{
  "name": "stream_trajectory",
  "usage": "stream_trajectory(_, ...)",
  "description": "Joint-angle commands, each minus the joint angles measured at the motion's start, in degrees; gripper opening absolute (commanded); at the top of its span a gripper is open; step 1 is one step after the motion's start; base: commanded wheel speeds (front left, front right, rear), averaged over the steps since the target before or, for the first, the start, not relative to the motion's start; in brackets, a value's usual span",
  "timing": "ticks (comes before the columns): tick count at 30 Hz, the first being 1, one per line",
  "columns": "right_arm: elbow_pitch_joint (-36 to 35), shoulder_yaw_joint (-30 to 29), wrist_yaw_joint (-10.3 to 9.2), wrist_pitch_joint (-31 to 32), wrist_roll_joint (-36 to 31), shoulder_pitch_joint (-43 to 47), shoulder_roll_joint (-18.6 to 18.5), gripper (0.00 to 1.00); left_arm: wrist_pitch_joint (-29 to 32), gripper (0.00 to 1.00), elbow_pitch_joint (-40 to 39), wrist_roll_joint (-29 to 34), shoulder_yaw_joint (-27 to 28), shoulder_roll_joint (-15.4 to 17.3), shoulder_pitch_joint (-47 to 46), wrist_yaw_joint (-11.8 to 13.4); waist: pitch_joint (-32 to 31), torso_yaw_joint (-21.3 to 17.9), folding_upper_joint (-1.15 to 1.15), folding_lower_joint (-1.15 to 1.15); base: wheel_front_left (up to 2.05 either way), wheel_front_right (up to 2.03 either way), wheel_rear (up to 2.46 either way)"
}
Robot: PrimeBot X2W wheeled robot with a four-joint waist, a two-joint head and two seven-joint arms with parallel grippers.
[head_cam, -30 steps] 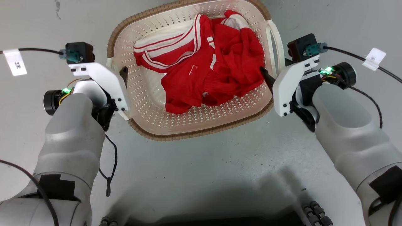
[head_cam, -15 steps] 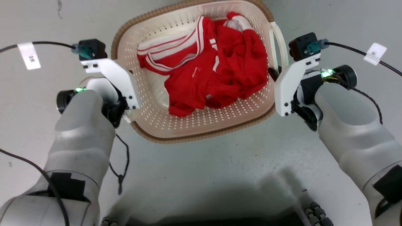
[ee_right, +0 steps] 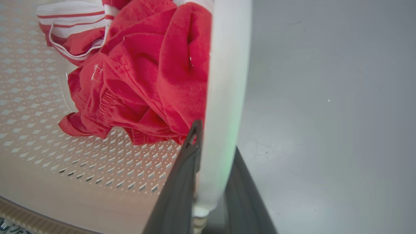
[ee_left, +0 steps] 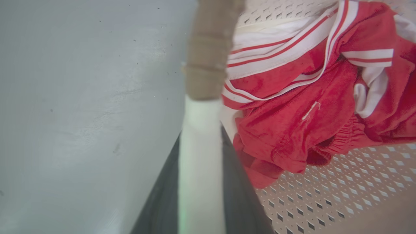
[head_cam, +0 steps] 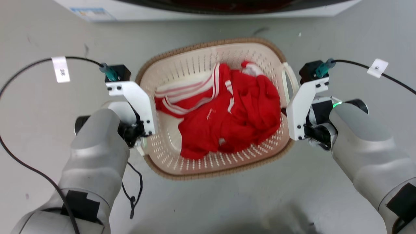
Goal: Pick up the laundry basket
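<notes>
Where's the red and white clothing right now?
Head view centre: the crumpled red-and-white garment lies inside the cream perforated plastic laundry basket, heaped toward its right wall.

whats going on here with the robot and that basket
The robot is gripping the laundry basket by both side handles. The left gripper has its jaws closed on the white left handle, and the right gripper has its jaws closed on the right handle. Red and white clothes lie inside. The basket sits between the two arms over the grey floor; whether it is off the ground cannot be told.
</notes>
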Motion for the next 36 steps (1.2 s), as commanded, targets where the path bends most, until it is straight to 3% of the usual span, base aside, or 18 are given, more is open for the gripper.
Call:
stream_trajectory(1,-1.03,0.57,0.75,0.96,0.93,0.50,1.11,0.00,1.33,0.00,-0.56,-0.63,-0.92,-1.58,1.06,-0.56,-4.42,-0.12,0.00,0.00,0.00,0.00,0.00)
stream_trajectory(13,1.65,1.78,0.75,12.17,8.13,3.31,0.52,0.00,11.39,0.00,-1.80,-7.81,-5.03,-0.61,5.81,-0.61,-17.99,0.12,0.00,0.00,0.00,0.00,0.00)
stream_trajectory(27,6.55,2.24,0.70,21.35,12.19,7.93,2.69,0.00,16.96,0.00,-2.11,-12.82,-8.71,-0.13,12.10,-0.62,-31.85,0.02,0.00,0.00,0.00,0.00,0.00)
stream_trajectory(36,8.91,2.57,0.69,24.04,12.87,10.83,3.90,0.00,18.39,0.00,-2.67,-15.28,-11.12,0.27,16.10,-0.62,-38.95,-0.07,0.00,0.00,0.00,0.00,0.00)
